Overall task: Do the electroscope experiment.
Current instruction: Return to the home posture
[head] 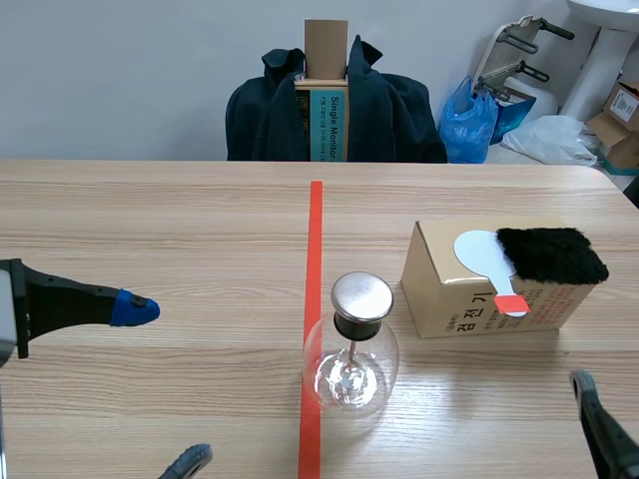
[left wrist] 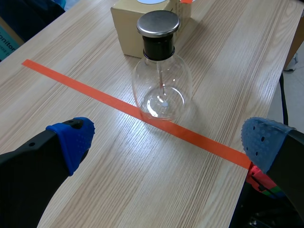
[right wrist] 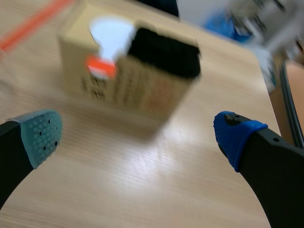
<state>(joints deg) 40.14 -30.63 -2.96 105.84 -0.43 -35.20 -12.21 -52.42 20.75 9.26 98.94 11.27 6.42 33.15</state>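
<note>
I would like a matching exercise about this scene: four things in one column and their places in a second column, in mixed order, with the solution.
Things:
1. flask
2. box
3. black cloth
4. white paddle

Places (scene view):
A. right of the flask, carrying two things
B. on the box, red tip at its front edge
C. standing on the orange tape line
D. on the box's right end

Pairs: 1-C, 2-A, 3-D, 4-B.

teal box [head: 333,125] past far tabletop edge: "Single Monito…", vertical | cardboard box [head: 469,299] near right tabletop edge: Korean print, unreadable
</note>
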